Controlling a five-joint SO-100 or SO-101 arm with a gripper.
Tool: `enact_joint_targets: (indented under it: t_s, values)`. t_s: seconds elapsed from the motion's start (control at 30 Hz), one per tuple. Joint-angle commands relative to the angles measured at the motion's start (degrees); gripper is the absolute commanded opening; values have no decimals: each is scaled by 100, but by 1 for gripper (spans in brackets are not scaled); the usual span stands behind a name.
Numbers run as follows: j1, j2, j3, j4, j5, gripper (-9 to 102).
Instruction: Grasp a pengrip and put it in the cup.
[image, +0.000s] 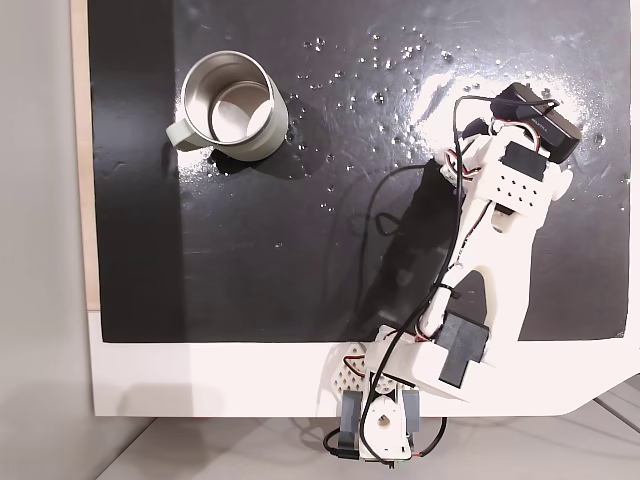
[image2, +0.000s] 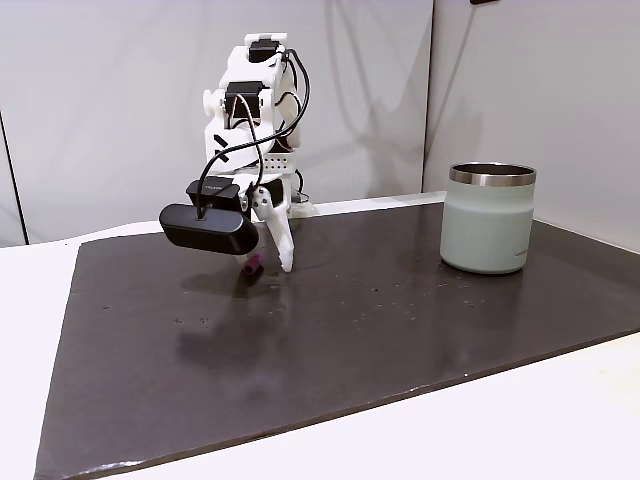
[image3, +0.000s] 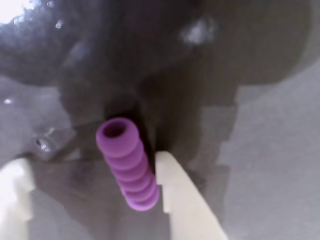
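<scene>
Grasp step in hand: tool (image3: 95, 185) spread wide, straddling the pengrip (image3: 127, 169), which lies on the dark table (image2: 400, 330) against the right finger in the wrist view; next, close, lift, carry to the cup (image2: 487, 218), well apart.

Bright, glary mat (image: 300, 250); blurry wrist view

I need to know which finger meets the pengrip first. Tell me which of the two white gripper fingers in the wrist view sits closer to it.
The right-hand finger: it sits right beside the purple pengrip, while the left-hand finger stands well apart.
</scene>
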Motion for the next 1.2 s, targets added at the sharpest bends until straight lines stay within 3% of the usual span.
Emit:
enact_joint_targets:
  t_s: [0.0,0.17,0.4,0.93,1.17]
  values:
    - [79,-9,-211,-132,9,12]
    - [70,-9,-202,-132,9,0]
    - [62,176,-229,-35,26,0]
    - [-1143,475,-3524,2751,1679,0]
    - [-2373,826,-3718,3735,2856,0]
